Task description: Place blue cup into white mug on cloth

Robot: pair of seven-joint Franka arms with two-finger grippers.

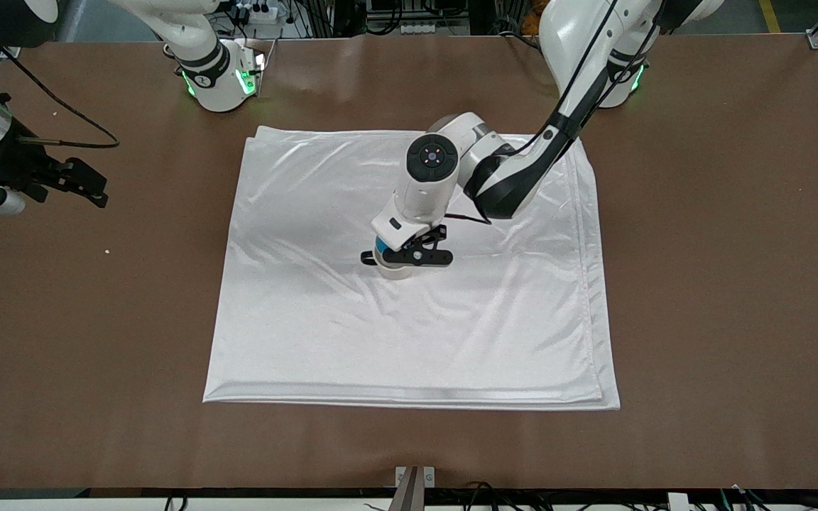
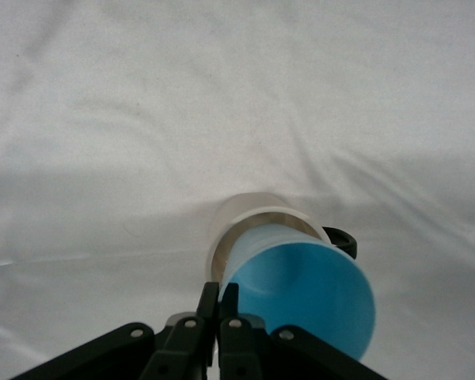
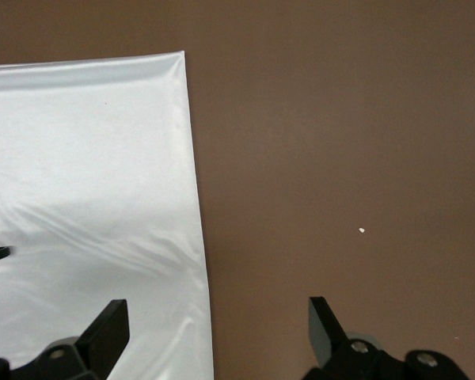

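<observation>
Front view, frame center: my left hand [image 1: 409, 257] pinches the blue cup [image 2: 305, 297], partly seated in the white mug [image 2: 249, 218] on the cloth [image 1: 324, 333]; lower squarely before releasing. My right hand [image 1: 79, 181] waits open.

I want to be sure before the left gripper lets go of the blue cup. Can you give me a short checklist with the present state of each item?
1. Left gripper shut on the blue cup at its rim: ok.
2. Blue cup inside the white mug, its upper part above the mug's rim: ok.
3. Blue cup seated on the mug's bottom: cannot tell.
4. White mug upright on the cloth, near its middle: ok.
5. Cup sitting straight in the mug: cannot tell; it seems to lean in the left wrist view.
6. Right gripper open, waiting over bare table at the right arm's end: ok.
</observation>
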